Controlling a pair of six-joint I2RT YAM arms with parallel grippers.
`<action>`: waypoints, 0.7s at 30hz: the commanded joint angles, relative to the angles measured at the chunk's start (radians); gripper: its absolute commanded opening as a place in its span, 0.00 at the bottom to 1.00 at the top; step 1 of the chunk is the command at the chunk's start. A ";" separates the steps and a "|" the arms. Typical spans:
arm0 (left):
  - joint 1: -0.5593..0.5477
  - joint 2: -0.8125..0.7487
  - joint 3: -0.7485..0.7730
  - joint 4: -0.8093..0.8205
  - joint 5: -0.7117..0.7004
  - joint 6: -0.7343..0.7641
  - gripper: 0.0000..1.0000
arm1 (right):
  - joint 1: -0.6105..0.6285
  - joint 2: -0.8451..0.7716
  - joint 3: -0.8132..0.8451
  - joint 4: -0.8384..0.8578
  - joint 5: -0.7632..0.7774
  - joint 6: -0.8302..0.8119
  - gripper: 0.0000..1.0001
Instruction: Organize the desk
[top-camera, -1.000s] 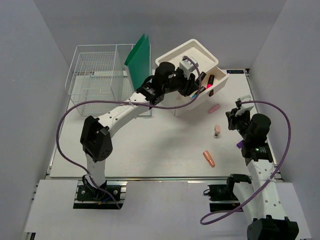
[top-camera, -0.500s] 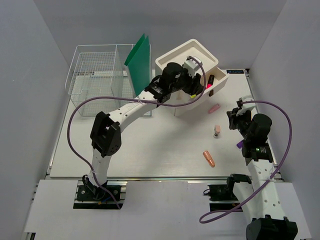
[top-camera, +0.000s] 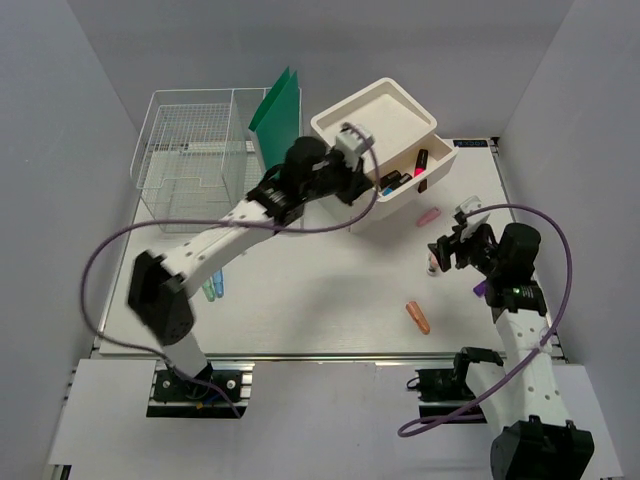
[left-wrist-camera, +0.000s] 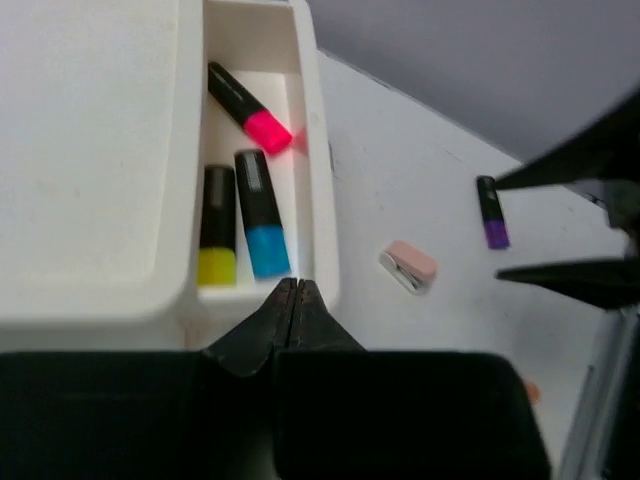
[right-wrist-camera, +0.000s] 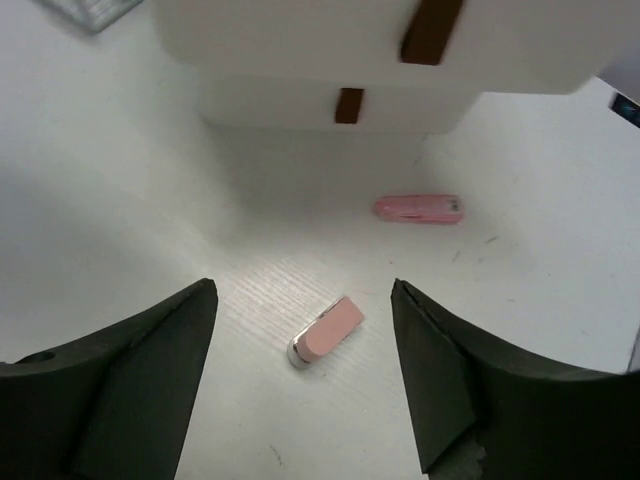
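Note:
The white desk holds scattered small items. My left gripper is shut and empty, at the near end of the white box's open drawer. In the drawer lie a pink highlighter, a blue one and a yellow one. In the top view the left gripper sits beside the white box. My right gripper stands open above a small pink eraser-like piece, not touching it. In the top view the right gripper hangs over that piece.
A pink stapler-like item lies by the box, an orange-pink item nearer the front, a purple marker under the right arm. Two highlighters lie at the left. A wire basket and a green folder stand at the back.
My left arm has pulled back left from the drawer and its jaws have shut. My right gripper has opened and moved left over the small pink piece.

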 joint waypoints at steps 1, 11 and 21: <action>0.013 -0.310 -0.256 0.015 0.089 -0.021 0.07 | -0.009 0.048 0.085 -0.166 -0.186 -0.222 0.77; 0.013 -0.930 -0.902 0.069 0.002 0.034 0.82 | -0.022 0.356 0.536 -0.715 -0.037 -0.823 0.79; 0.013 -0.990 -0.947 -0.008 -0.035 0.125 0.84 | -0.065 0.444 0.457 -0.807 0.383 -1.097 0.81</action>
